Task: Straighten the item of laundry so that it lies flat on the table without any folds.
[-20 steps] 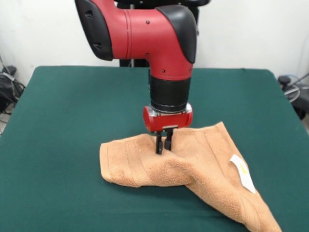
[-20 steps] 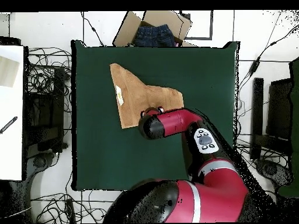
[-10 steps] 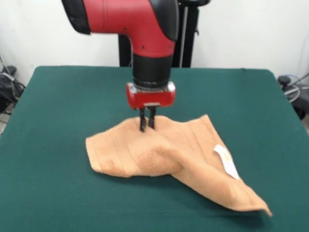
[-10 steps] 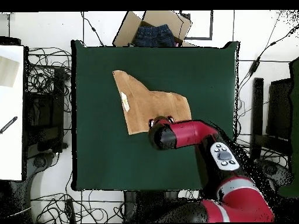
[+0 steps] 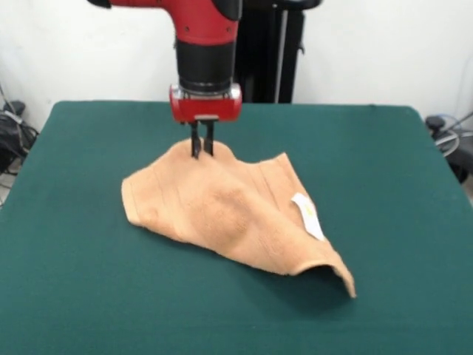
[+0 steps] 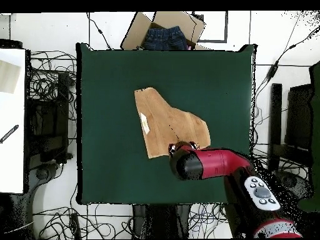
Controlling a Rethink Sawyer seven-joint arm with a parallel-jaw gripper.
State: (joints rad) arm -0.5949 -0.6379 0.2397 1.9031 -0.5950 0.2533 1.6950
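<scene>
The peach terry towel [image 5: 229, 211] lies rumpled on the green table [image 5: 384, 163], with a raised hump in its middle and its near right corner curled up off the cloth. A white tag [image 5: 307, 215] shows on its right part. My gripper [image 5: 201, 146] is shut on the towel's far edge and holds that edge pinched up a little. In the overhead view the towel [image 6: 167, 124] lies mid-table and the red arm covers my gripper at the towel's lower edge.
A cardboard box with dark blue clothing [image 6: 165, 34] stands past the table's top edge in the overhead view. Cables lie on the floor around the table. The black pedestal [image 5: 259, 52] stands behind the table's far edge.
My gripper has dragged the towel toward the robot's side and to the left in the front view. The towel has slid along with it and its folded near part has partly opened.
</scene>
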